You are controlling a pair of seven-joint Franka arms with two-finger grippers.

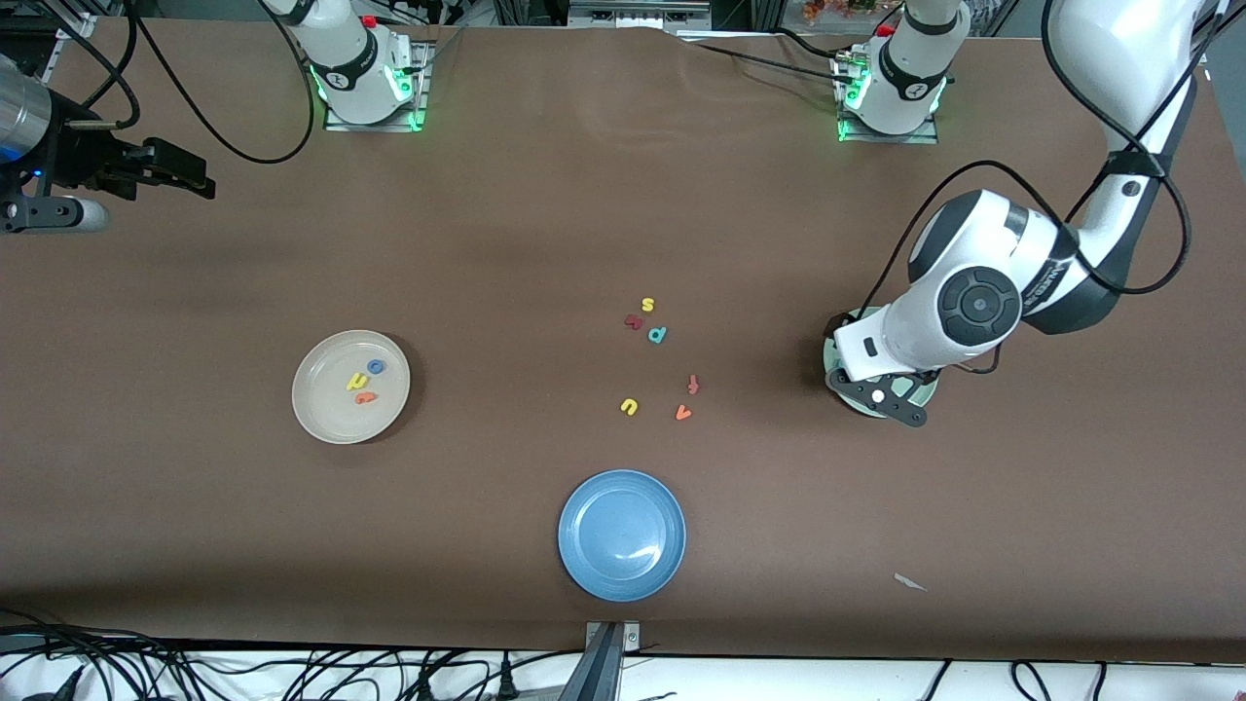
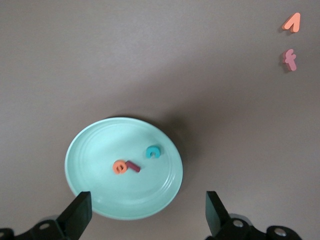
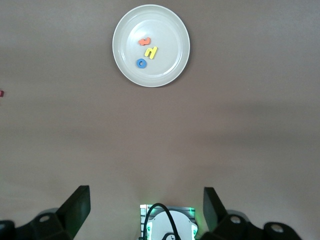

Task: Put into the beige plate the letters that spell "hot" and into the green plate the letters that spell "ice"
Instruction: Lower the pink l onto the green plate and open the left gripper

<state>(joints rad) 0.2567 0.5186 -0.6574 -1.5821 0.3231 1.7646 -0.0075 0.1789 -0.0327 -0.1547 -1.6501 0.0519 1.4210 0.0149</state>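
The green plate (image 2: 95,150) holds a teal c (image 2: 153,152), an orange e (image 2: 119,167) and a dark red i (image 2: 133,165). My left gripper (image 2: 147,215) hangs open and empty well above this plate. In the front view the left gripper (image 1: 881,397) and its wrist cover most of the green plate (image 1: 829,355). The beige plate (image 1: 326,409) holds a yellow h (image 1: 355,382), a blue o (image 1: 376,366) and an orange t (image 1: 364,397). My right gripper (image 1: 190,173) waits open and empty, raised over the right arm's end of the table. It looks down on the beige plate (image 3: 172,67).
A blue plate (image 1: 584,545) sits nearest the front camera. Loose letters lie mid-table: yellow s (image 1: 647,305), a dark red letter (image 1: 634,321), teal p (image 1: 657,335), dull red f (image 1: 693,384), yellow u (image 1: 629,406), orange v (image 1: 683,413). A white scrap (image 1: 909,582) lies near the front edge.
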